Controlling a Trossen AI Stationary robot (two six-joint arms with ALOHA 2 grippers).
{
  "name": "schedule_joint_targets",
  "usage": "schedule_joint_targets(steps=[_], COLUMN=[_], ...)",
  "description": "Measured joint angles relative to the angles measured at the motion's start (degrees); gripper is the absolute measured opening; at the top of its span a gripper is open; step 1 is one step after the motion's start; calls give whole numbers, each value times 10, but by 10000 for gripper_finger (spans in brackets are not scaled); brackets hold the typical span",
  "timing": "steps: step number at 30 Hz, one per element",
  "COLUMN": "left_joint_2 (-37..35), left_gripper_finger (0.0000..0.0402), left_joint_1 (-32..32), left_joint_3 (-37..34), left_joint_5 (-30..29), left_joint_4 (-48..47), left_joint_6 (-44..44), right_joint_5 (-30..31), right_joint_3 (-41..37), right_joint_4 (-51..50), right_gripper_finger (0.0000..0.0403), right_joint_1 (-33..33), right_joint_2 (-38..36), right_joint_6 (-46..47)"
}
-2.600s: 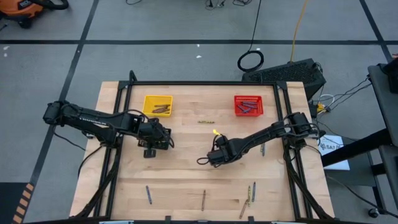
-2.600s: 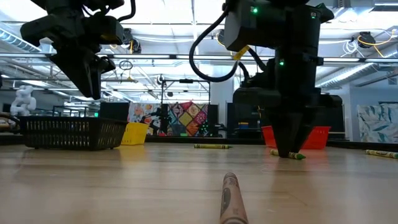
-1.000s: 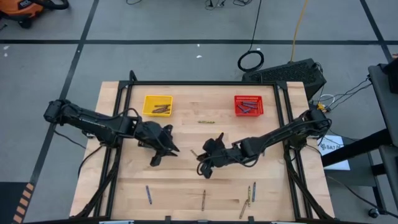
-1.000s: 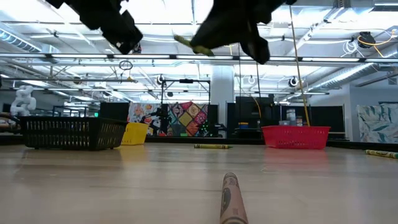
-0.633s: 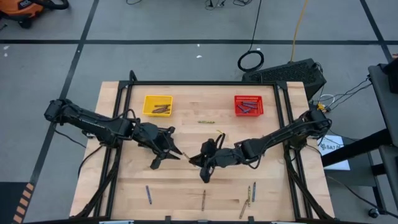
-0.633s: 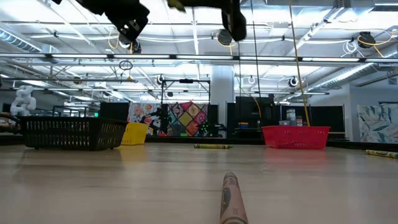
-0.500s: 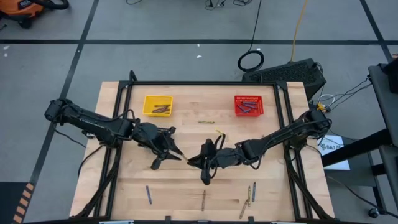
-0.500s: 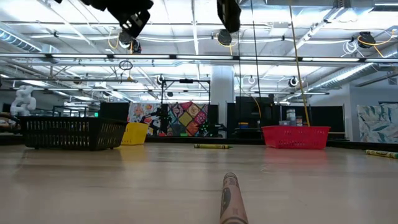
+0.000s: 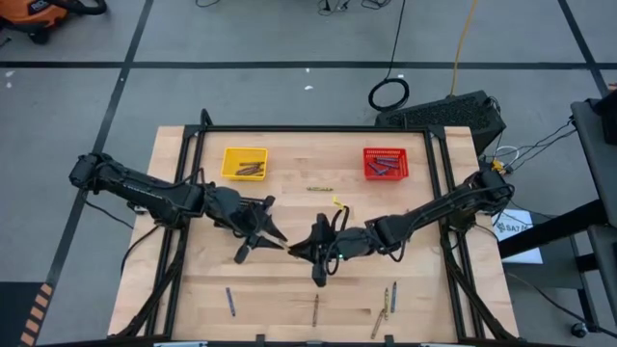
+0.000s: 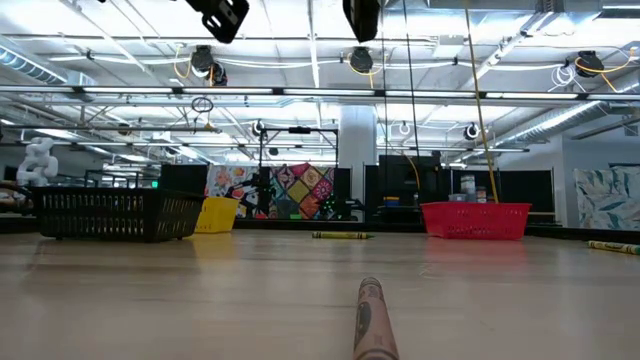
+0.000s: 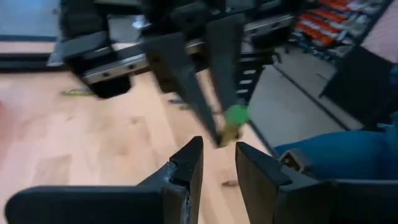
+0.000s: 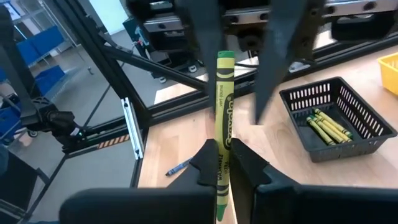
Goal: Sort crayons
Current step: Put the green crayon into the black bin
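Observation:
High over the table's middle my two grippers meet tip to tip. My right gripper [image 9: 295, 250] is shut on a yellow-green crayon [image 12: 224, 106]. My left gripper [image 11: 217, 152] faces it, open, with one finger [image 12: 205, 37] on either side of the crayon's free end [image 11: 231, 121] and clear of it. At the table's left a black mesh basket [image 12: 336, 118] holds several yellow-green crayons. Brown crayons lie in the yellow basket [image 9: 244, 163] and blue-grey ones in the red basket [image 9: 386, 163]. Loose crayons lie near the front edge [image 9: 315, 308] and at the far middle [image 9: 320, 189]. My right gripper pinches the crayon between its two fingers at about its middle [image 12: 221, 152]. The crayon lies along the fingers, and its front half [image 12: 224, 74] sticks out past their tips toward my left gripper. The fingers come nearly level from the table's right side. The crayon is lifted clear.
A black rail frame [image 9: 318, 129] runs round the tabletop's far and side edges. In the low view a paper-wrapped crayon [image 10: 370, 320] lies close to the near edge, another [image 10: 342, 235] farther back, one [image 10: 612, 246] at the right. The room's clutter shows beyond.
Both grippers have risen and tipped up toward level, leaving the top of the low view. My right gripper has rolled and carried the yellow-green crayon a little toward the table's left, up to my left gripper's open fingers. My right gripper has shut on the crayon; my left has neither opened nor shut.

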Motion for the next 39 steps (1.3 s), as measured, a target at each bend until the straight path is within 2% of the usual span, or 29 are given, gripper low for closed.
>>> schedule_joint_targets(steps=[26,30,36,39], left_joint_2=[0,0,0,0], left_gripper_finger=[95,72,14,12], left_joint_1=[1,1,1,1], left_joint_3=[0,0,0,0], left_joint_5=[1,0,-1,0], left_joint_4=[53,53,53,48], left_joint_6=[1,5,12,19], right_joint_5=[-3,-3,-5,-5], right_joint_3=[1,1,1,1], right_joint_4=[13,14,15,13], right_gripper_finger=[2,2,2,3], right_joint_1=[-19,-19,-19,-19], right_joint_2=[0,0,-1,-1], right_joint_6=[-4,-4,-4,-4])
